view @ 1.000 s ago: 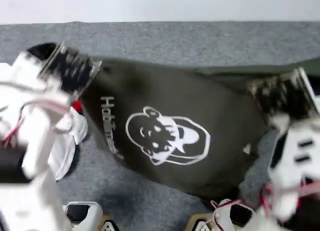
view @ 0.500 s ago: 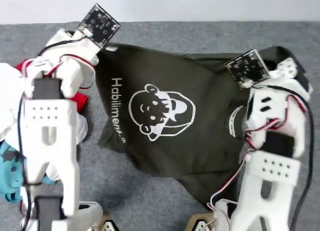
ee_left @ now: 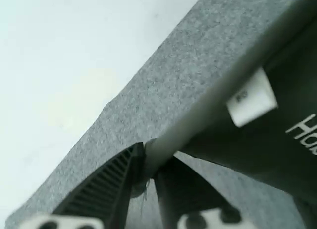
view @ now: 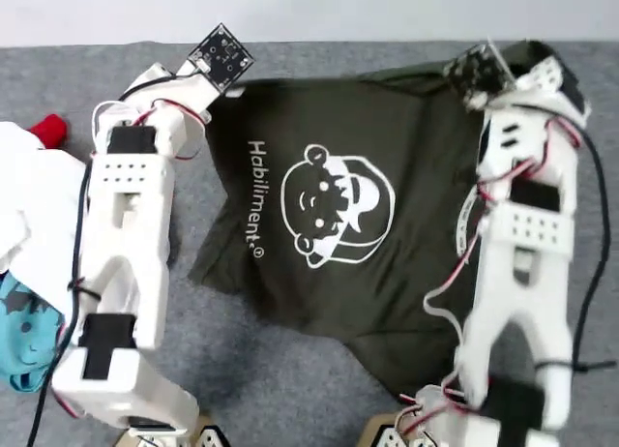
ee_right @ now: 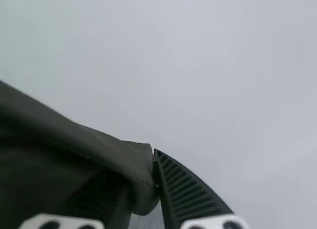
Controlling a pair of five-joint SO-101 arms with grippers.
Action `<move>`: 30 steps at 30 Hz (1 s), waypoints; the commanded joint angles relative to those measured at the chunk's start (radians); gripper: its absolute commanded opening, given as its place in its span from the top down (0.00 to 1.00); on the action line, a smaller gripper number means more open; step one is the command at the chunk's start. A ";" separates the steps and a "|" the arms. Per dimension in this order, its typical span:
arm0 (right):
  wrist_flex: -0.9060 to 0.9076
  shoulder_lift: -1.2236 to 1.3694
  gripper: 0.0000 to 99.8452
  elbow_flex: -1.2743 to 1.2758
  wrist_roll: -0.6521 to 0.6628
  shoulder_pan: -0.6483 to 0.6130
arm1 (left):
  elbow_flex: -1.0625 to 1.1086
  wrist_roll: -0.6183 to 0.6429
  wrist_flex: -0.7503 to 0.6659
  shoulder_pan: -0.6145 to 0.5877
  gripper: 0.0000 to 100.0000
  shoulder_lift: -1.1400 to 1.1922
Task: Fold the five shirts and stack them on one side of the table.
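left gripper (ee_left: 148, 163) and right gripper (ee_right: 150, 182) farther back; dark shirt (view: 387, 273) dragged along

We see two arms built from chunky white plastic blocks. The left arm (view: 121, 234) and the right arm (view: 522, 234) have rows of tiny holes and black motor parts. Thin red, black and white cables (view: 462, 258) loop along them. A small black square board (view: 221, 54) sits at each wrist. The left gripper (ee_left: 148, 162) and right gripper (ee_right: 148, 174) have black ridged fingers.
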 commanded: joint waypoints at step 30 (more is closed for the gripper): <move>0.320 0.619 0.99 -0.783 0.133 0.007 | -1.254 -0.278 0.712 0.066 1.00 0.772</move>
